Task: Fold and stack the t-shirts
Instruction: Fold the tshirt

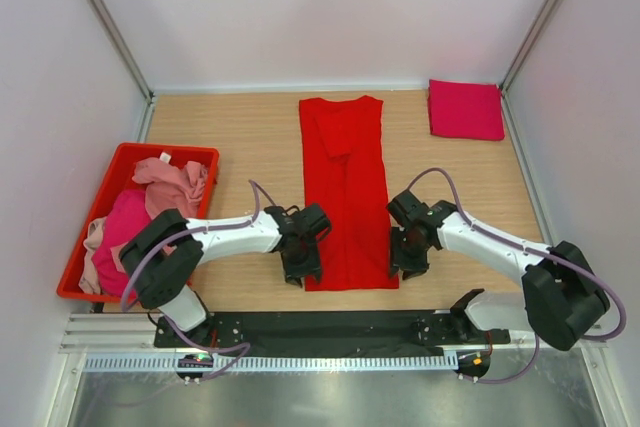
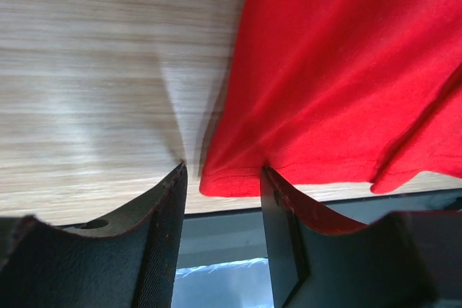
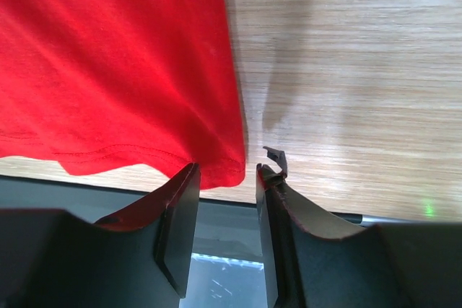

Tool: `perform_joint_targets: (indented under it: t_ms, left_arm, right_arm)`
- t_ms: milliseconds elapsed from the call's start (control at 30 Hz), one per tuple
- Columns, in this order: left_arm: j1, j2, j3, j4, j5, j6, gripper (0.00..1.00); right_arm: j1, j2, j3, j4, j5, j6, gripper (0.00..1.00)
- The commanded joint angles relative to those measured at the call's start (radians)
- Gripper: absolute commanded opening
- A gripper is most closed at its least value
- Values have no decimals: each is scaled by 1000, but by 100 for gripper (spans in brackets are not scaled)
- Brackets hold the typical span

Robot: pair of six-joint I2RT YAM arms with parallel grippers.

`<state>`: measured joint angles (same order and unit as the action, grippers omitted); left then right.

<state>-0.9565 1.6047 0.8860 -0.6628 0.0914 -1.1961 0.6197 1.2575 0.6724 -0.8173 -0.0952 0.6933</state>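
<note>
A bright red t-shirt (image 1: 343, 187) lies on the table as a long strip folded lengthwise, hem toward the arms. My left gripper (image 1: 298, 269) is open over its near left corner (image 2: 224, 182), one finger on each side of the corner. My right gripper (image 1: 405, 265) is open over its near right corner (image 3: 227, 171), jaws straddling the hem edge. A folded magenta-crimson t-shirt (image 1: 465, 109) lies at the far right. Pale pink and magenta shirts (image 1: 150, 207) are heaped in the bin.
The red plastic bin (image 1: 120, 162) stands at the left edge of the table. White walls close in the table on three sides. A black base rail (image 1: 330, 327) runs along the near edge, just in front of the shirt's hem.
</note>
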Motion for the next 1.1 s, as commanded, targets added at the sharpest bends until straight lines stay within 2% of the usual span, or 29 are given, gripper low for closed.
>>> perform_joint_targets:
  t_ms: [0, 133, 267, 333, 400, 433, 467, 500, 533, 633, 767, 1067]
  left_arm:
    - [-10, 23, 41, -1, 11, 7, 45]
    - [-8, 43, 42, -1, 10, 4, 39]
    - [-8, 41, 37, -17, -2, 3, 24]
    - [-7, 37, 25, -20, -10, 0, 22]
    - [-7, 38, 19, -17, -9, -3, 15]
    - [-8, 38, 15, -20, -9, -2, 12]
    - [-7, 38, 14, -20, -10, -2, 3]
    - [-7, 40, 11, -21, -12, -5, 0]
    - [-7, 40, 11, -23, -13, -7, 0]
    - [-5, 17, -2, -32, -25, -14, 0]
    - [-4, -32, -35, -34, -36, -31, 0]
    - [-5, -48, -56, -24, -30, -43, 0]
  right_arm:
    - [2, 28, 29, 12, -23, -24, 44]
    - [2, 52, 10, 26, -15, -31, 45]
    - [2, 63, -11, 50, 12, -14, 43]
    - [-2, 75, -19, 56, 28, -15, 41]
    - [-8, 83, -23, 61, 29, -14, 38]
    - [-8, 85, -27, 70, 26, -12, 33]
    - [-12, 85, -30, 73, 26, -5, 28]
    - [-20, 83, -37, 76, 26, -3, 24]
    - [-24, 80, -39, 73, 28, -2, 13]
    - [-34, 57, -50, 44, 54, 9, 1]
    - [-32, -15, -85, 38, 26, 41, 1]
    - [-34, -15, -99, 43, 6, 51, 1]
